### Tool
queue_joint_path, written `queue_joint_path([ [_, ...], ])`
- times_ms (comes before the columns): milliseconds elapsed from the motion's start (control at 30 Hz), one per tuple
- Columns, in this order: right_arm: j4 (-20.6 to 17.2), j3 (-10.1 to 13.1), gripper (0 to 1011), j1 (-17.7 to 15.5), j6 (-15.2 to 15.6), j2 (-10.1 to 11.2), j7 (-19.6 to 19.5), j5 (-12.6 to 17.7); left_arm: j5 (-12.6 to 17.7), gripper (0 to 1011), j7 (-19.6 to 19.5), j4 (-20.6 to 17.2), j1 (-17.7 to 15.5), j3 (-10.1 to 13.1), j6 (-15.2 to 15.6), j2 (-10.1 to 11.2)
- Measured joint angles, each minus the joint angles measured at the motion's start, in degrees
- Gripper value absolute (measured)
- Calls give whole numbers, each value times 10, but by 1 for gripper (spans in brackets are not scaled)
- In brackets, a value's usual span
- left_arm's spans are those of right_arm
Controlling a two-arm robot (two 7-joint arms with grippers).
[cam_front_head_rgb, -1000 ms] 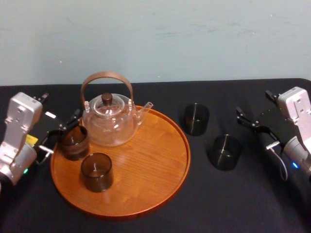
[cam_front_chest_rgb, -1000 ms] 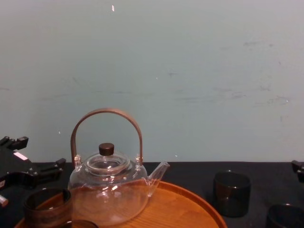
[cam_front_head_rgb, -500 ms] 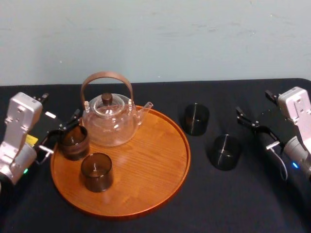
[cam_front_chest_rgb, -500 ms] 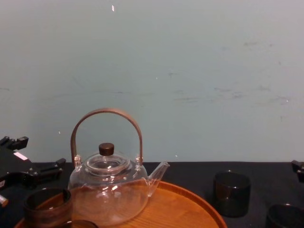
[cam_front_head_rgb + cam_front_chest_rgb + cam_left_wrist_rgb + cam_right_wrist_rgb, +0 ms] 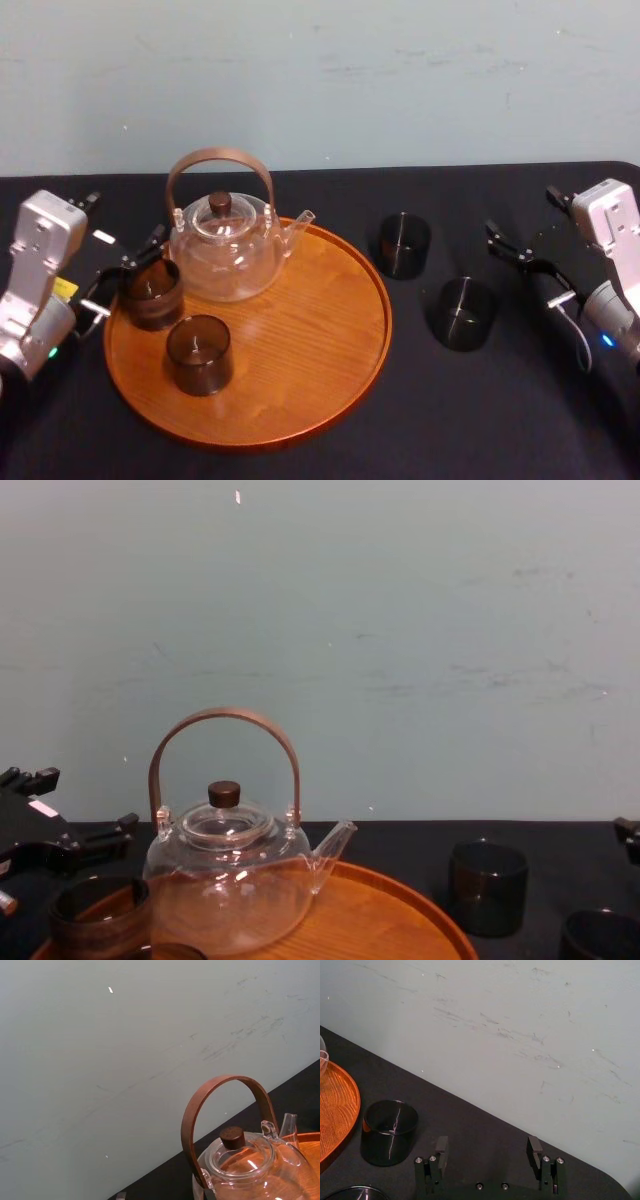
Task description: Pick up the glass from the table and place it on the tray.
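Observation:
Two dark smoky glasses stand on the black table right of the tray: the far glass (image 5: 403, 245) (image 5: 487, 885) (image 5: 389, 1130) and the near glass (image 5: 464, 313) (image 5: 600, 935). The round wooden tray (image 5: 300, 380) (image 5: 400, 920) carries two more glasses, one at its left rim (image 5: 152, 293) (image 5: 100, 915) and one nearer me (image 5: 199, 353). My right gripper (image 5: 525, 222) (image 5: 487, 1146) hangs open and empty, right of the table glasses and apart from them. My left gripper (image 5: 125, 270) (image 5: 75, 805) is open beside the left-rim glass, its fingers spread and not pressing it.
A clear glass teapot (image 5: 225, 250) (image 5: 230, 890) (image 5: 250, 1160) with an arched brown handle stands at the back left of the tray. A pale wall rises behind the table. Bare black cloth lies in front of the tray and around the two table glasses.

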Motion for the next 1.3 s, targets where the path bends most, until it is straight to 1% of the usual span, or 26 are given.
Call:
queue_joint_path([
  [400,0,0,1002,0,0,0,1,0,0,1001,0,0,0,0,0,0],
  [533,-6,8,1002,-5,3,1,13,1,0,1001,0,0,0,0,0,0],
  [633,-16,16,1002,-12,10,4,25,10,0,1002,0,0,0,0,0,0],
  [800,-37,29,1002,-28,19,13,38,21,0,1001,0,0,0,0,0,0],
  [967,-67,47,1002,-54,28,26,53,36,0,1001,0,0,0,0,0,0],
  [1100,-96,65,1002,-81,38,41,67,51,0,1001,0,0,0,0,0,0],
  [1200,-108,72,1002,-96,43,49,73,57,0,1001,0,0,0,0,0,0],
  [1233,-117,78,1002,-106,47,54,79,62,0,1001,0,0,0,0,0,0],
  [1300,-125,83,1002,-117,51,59,83,67,0,1001,0,0,0,0,0,0],
])
